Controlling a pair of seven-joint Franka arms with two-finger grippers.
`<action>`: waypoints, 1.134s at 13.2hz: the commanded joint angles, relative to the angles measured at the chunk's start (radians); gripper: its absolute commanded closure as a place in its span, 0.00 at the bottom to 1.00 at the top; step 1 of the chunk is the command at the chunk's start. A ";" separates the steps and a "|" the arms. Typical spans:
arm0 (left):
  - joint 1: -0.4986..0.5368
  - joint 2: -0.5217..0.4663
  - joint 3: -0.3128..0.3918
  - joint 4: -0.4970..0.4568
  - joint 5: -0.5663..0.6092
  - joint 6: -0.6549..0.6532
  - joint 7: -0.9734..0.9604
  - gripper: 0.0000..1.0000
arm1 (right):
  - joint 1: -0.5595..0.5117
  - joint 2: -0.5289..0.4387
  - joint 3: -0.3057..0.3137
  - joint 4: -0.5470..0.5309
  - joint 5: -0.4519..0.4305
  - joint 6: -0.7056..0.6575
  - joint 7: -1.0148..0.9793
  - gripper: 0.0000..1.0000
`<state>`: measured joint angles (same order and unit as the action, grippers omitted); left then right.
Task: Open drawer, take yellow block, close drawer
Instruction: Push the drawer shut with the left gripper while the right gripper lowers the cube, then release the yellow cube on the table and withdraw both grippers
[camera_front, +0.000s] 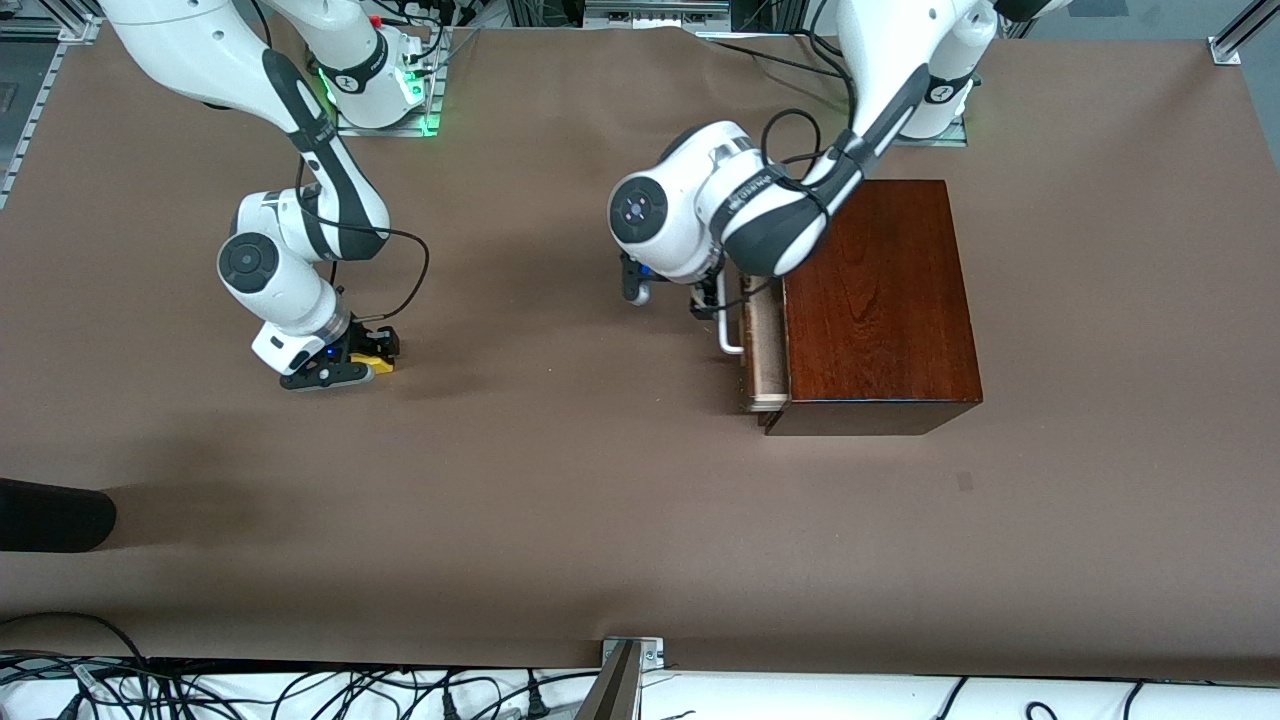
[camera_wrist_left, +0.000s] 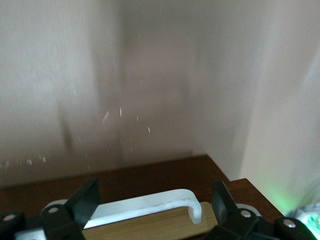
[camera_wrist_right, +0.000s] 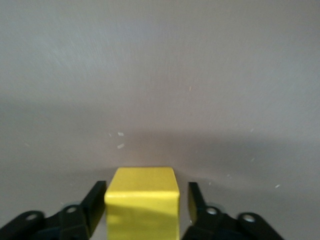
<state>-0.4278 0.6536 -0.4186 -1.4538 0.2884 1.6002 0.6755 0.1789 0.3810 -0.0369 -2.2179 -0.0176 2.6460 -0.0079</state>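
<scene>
The yellow block (camera_front: 380, 362) sits on the brown table toward the right arm's end. My right gripper (camera_front: 348, 366) is low over it and open. In the right wrist view the yellow block (camera_wrist_right: 143, 202) stands between the black fingers (camera_wrist_right: 197, 205) of the right gripper (camera_wrist_right: 147, 202), with a gap showing on one side. The drawer (camera_front: 764, 345) of the dark wooden box (camera_front: 880, 300) is pulled out a little and shows pale wood. My left gripper (camera_front: 712, 300) is at its white handle (camera_front: 728, 322). There the left gripper (camera_wrist_left: 154, 200) is open, and the handle (camera_wrist_left: 150, 206) lies between its wide-spread fingers.
A black rounded object (camera_front: 50, 515) lies near the front edge at the right arm's end. Cables (camera_front: 300, 690) run along the front edge beside a metal bracket (camera_front: 630, 655). Bare brown table (camera_front: 560, 470) stretches between the block and the box.
</scene>
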 joint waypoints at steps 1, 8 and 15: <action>0.026 -0.029 0.003 -0.016 0.032 -0.069 0.018 0.00 | -0.036 -0.123 0.046 0.076 0.007 -0.209 -0.001 0.00; 0.037 -0.067 -0.005 0.028 0.020 -0.094 0.001 0.00 | -0.065 -0.303 0.089 0.442 0.002 -0.763 -0.052 0.00; 0.234 -0.317 0.000 0.089 -0.006 -0.164 -0.024 0.00 | -0.091 -0.324 0.031 0.589 0.085 -1.012 -0.052 0.00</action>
<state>-0.2735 0.4051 -0.4135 -1.3508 0.2913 1.4564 0.6516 0.0990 0.0563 0.0011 -1.6467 0.0468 1.6582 -0.0453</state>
